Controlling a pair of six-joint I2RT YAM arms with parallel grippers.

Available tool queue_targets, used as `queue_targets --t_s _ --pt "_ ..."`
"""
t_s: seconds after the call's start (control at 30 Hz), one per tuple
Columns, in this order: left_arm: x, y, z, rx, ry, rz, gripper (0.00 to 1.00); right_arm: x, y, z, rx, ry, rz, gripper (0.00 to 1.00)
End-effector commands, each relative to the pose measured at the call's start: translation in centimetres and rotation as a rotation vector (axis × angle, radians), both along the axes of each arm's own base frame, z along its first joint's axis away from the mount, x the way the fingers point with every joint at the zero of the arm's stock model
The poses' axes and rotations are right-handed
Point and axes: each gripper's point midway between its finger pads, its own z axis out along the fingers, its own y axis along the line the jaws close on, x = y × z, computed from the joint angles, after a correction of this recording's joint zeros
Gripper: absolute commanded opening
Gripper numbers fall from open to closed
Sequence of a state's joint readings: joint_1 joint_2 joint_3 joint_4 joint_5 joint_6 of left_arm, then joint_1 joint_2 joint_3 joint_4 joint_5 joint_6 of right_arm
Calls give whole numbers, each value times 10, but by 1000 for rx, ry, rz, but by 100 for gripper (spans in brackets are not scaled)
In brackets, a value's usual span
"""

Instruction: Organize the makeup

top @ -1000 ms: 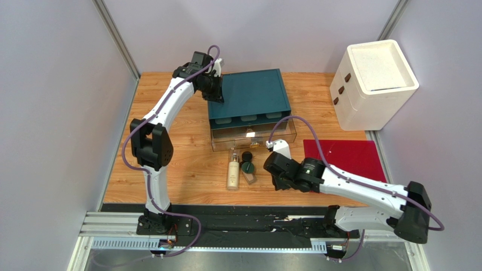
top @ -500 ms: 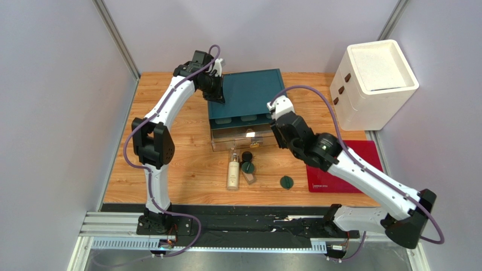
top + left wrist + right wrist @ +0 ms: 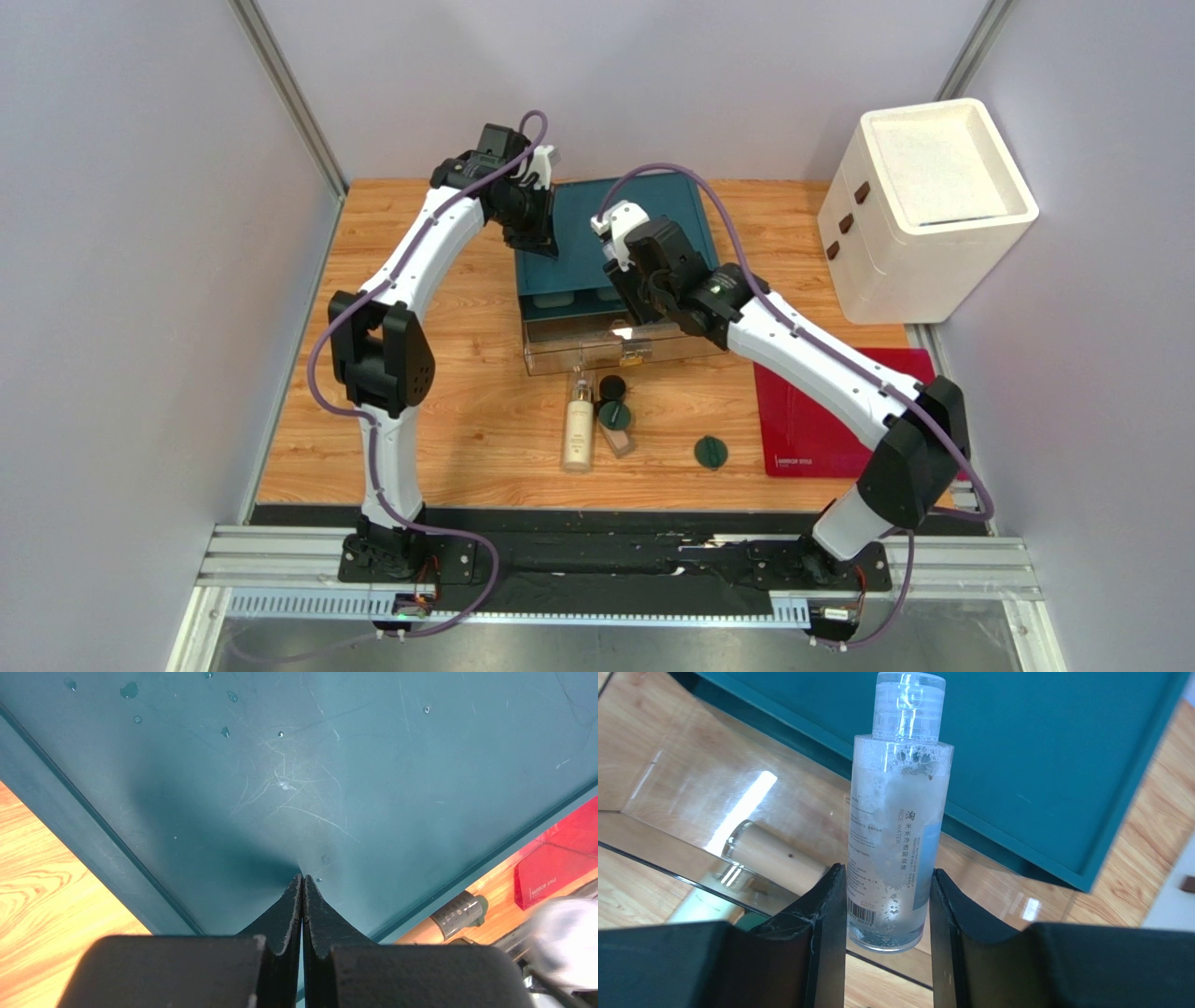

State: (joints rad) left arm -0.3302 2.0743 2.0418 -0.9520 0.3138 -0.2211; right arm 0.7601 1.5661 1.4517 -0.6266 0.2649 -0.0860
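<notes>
Mid-frame, the right gripper [image 3: 885,882] is clamping a clear plastic bottle [image 3: 899,812] near its base, risking a tilt against the transparent drawer [image 3: 682,805] rim; the left gripper [image 3: 302,882], closed, is touching the teal box [image 3: 281,777].

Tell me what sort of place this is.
Probably a robot test cell, not a home: plain grey partition walls enclose a wooden table, two arms are bolted to a metal rail at its edge, and staged makeup lies by a teal box.
</notes>
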Motion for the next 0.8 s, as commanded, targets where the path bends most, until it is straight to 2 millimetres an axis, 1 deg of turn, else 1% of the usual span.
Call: queue_targets --t_s 0.0,0.07,0.1,0.2,0.23,0.3,0.33,0.4,0.43,0.47,0.53,0.57,0.6,0.63,0.7,0.73,0.77 --pt "-59 28 -82 190 353 -23 0 4 30 18 79 -15 107 7" --pt "-56 26 -80 183 349 -19 0 -4 32 5 75 28 143 8" --pt "-54 25 -79 178 344 -18 0 -6 32 2 75 36 153 9" --pt "-52 24 -79 177 346 -15 0 -10 27 -11 50 56 154 16" --pt "-51 24 -80 180 347 -16 0 -11 27 -12 48 58 151 30" --pt "-51 24 -80 178 347 -15 0 -12 25 -14 49 64 140 42" --pt "-51 23 -81 178 349 -14 0 -12 25 -15 54 69 132 50" --pt "-50 22 -79 172 347 -13 0 -10 25 -12 62 65 120 61" --pt "-49 22 -80 171 348 -12 0 -10 25 -11 66 65 115 69" --pt "-49 22 -81 171 351 -12 0 -9 26 -9 75 62 109 72" --pt "-48 22 -79 174 347 -11 0 -7 28 -5 89 52 105 78" --pt "-48 23 -78 177 345 -12 0 -5 28 -2 95 44 96 79" --pt "-47 23 -77 181 342 -10 0 -3 27 -1 99 41 85 79" --pt "-46 23 -77 180 341 -9 0 1 27 5 112 29 75 79" --pt "-47 24 -76 185 341 -7 0 8 25 9 143 31 48 79" --pt "-46 24 -76 184 338 -7 0 13 25 15 167 20 34 79" --pt "-46 24 -76 186 339 -7 0 19 20 17 186 26 17 78"
